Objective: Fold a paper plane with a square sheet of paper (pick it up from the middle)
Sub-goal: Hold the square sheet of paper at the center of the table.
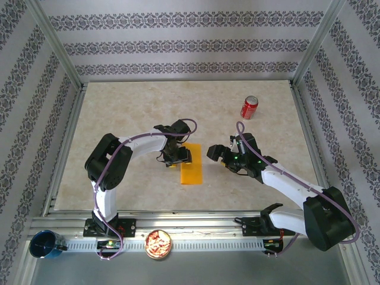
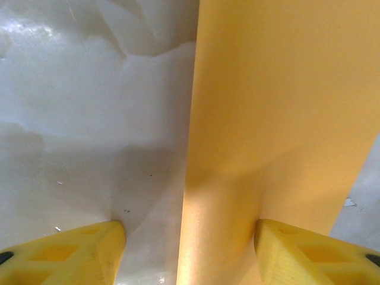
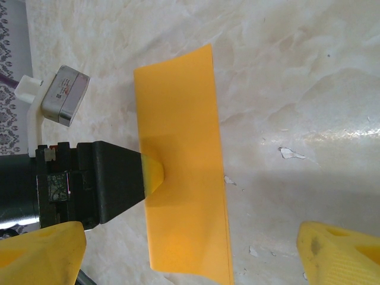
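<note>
Step in hand: the square sheet of paper (image 1: pixel 191 171) lies as a long narrow strip, so it appears already folded in half; the job now looks like pressing or holding that fold, judging by the left gripper (image 1: pixel 177 159) sitting at the strip's long edge
Paper: flat on the table (image 1: pixel 136 113), just ahead of the left gripper and partly beneath it; a short way off to the side of the right gripper (image 1: pixel 217 154)
Left gripper: jaws wide, one yellow finger (image 2: pixel 309 252) over the paper, the other finger (image 2: pixel 65 252) over bare table; holding nothing
Right gripper: spread wide and empty, fingertips (image 3: pixel 341 252) above the table, clear of the strip
Left arm pose: elbow bent outward, wrist turned down at the paper
Right arm pose: stretched low, wrist aimed toward the strip
Next move: likely calls for lifting a corner or edge without dragging the thin sheet; the other gripper should pin the strip down
Bystander: red soda can (image 1: pixel 249 107), well beyond the right gripper
</note>
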`<state>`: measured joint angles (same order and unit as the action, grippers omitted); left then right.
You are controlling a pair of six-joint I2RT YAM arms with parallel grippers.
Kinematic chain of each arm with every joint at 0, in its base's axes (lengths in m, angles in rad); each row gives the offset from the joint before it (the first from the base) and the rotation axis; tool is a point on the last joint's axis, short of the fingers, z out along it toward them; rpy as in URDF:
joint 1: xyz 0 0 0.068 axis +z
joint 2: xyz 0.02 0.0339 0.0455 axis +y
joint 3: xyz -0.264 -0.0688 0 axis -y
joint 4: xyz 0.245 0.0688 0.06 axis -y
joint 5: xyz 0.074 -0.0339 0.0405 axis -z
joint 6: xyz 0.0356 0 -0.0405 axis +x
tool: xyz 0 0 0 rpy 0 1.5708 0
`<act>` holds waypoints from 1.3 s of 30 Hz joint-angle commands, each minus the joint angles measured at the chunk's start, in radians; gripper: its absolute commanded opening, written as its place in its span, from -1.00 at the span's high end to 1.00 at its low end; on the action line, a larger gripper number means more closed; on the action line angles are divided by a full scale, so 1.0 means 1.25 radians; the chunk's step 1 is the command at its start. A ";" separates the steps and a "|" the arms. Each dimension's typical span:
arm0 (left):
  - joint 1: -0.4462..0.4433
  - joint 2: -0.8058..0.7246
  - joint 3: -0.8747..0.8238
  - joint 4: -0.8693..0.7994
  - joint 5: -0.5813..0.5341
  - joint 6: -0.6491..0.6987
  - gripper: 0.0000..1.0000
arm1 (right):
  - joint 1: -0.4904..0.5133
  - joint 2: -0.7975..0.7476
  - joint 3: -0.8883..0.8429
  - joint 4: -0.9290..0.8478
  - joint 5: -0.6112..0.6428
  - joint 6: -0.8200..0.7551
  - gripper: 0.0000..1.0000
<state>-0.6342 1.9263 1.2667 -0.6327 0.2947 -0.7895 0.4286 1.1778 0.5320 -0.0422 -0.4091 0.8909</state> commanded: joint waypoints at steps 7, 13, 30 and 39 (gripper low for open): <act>-0.007 0.069 0.000 0.053 -0.027 -0.001 -0.24 | 0.009 0.010 0.025 -0.013 0.006 -0.006 -0.84; -0.007 0.071 -0.004 0.060 -0.027 -0.016 -0.25 | 0.009 0.010 0.025 -0.015 0.006 -0.006 -0.84; -0.007 0.081 -0.011 0.066 -0.025 -0.018 -0.25 | 0.009 0.011 0.026 -0.015 0.007 -0.006 -0.84; -0.008 0.084 -0.013 0.070 -0.022 -0.020 -0.25 | 0.009 0.023 0.025 0.000 -0.013 -0.011 -0.38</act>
<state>-0.6342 1.9385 1.2800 -0.6437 0.2943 -0.8169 0.4297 1.1912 0.5415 -0.0513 -0.4110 0.8894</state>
